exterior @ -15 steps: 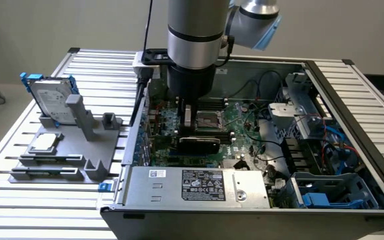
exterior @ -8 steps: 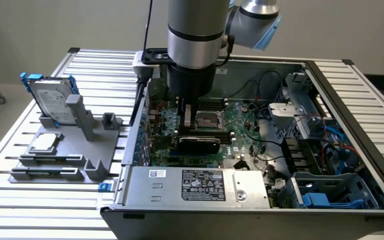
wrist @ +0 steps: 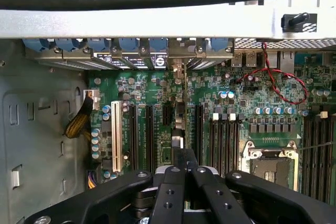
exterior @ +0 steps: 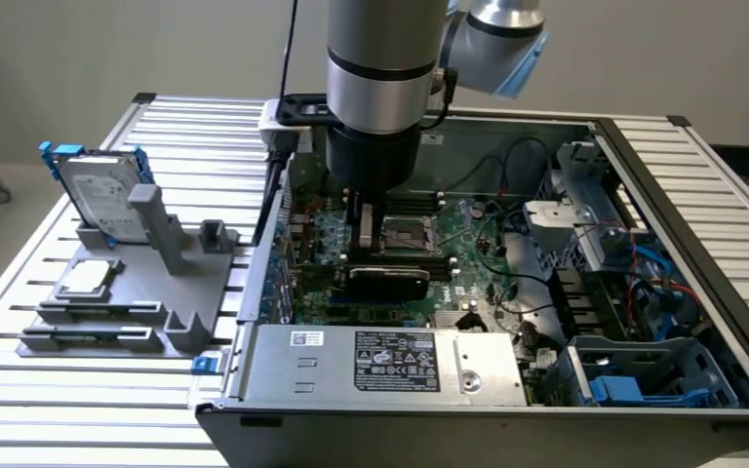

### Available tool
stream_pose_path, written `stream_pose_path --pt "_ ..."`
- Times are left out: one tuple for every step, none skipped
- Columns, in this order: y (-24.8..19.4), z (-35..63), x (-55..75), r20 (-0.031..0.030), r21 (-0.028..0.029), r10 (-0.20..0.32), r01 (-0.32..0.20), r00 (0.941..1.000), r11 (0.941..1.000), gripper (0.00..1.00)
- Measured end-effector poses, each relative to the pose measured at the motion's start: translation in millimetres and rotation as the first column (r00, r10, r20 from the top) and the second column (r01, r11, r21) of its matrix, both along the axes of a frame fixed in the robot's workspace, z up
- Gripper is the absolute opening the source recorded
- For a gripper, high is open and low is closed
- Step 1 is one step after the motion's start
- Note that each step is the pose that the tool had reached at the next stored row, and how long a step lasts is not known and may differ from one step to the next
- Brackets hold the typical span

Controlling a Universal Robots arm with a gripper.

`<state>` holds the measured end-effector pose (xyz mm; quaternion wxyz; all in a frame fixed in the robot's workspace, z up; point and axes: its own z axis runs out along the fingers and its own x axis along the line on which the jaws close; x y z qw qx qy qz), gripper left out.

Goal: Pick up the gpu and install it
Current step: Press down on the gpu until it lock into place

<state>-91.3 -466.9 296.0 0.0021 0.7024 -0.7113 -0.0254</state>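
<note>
The gpu (exterior: 389, 283) stands on edge inside the open computer case (exterior: 635, 175), low over the motherboard's expansion slots, its black rounded shroud facing the exterior view. My gripper (exterior: 372, 255) comes straight down from the arm and is shut, empty, just above the card's upper edge. In the wrist view the black fingers (wrist: 170, 192) meet at the gripper (wrist: 184, 170), and the gpu (wrist: 179, 129) appears edge-on as a thin strip running between the slots toward the rear brackets. The card's lower edge and the slot under it are hidden.
A grey fixture (exterior: 153, 322) on the exterior view's left holds a silver hard drive in a blue frame (exterior: 98, 190) and a small square silver chip (exterior: 89, 278). Inside the case are the CPU socket (exterior: 413, 232), the power supply (exterior: 388, 361), a blue drive cage (exterior: 648, 375) and loose cables (wrist: 273, 80).
</note>
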Motion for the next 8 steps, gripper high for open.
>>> stream_pose_path --pt "0.0 0.0 0.0 0.0001 0.0000 0.000 0.000 1.0000 1.0000 0.11" --pt "0.0 0.0 0.0 0.0000 0.0000 0.000 0.000 1.0000 1.0000 0.11" --pt "0.0 0.0 0.0 0.0000 0.0000 0.000 0.000 1.0000 1.0000 0.11" --pt "0.0 0.0 0.0 0.0000 0.0000 0.000 0.000 1.0000 1.0000 0.11" --pt "0.0 0.0 0.0 0.0000 0.0000 0.000 0.000 1.0000 1.0000 0.11" --pt "0.0 0.0 0.0 0.0000 0.0000 0.000 0.000 1.0000 1.0000 0.11" --pt "0.0 -0.5 0.0 -0.0001 -0.0002 0.000 0.000 1.0000 1.0000 0.11" --pt "0.1 -1.4 0.0 -0.0001 -0.0002 0.000 0.000 1.0000 1.0000 0.11"
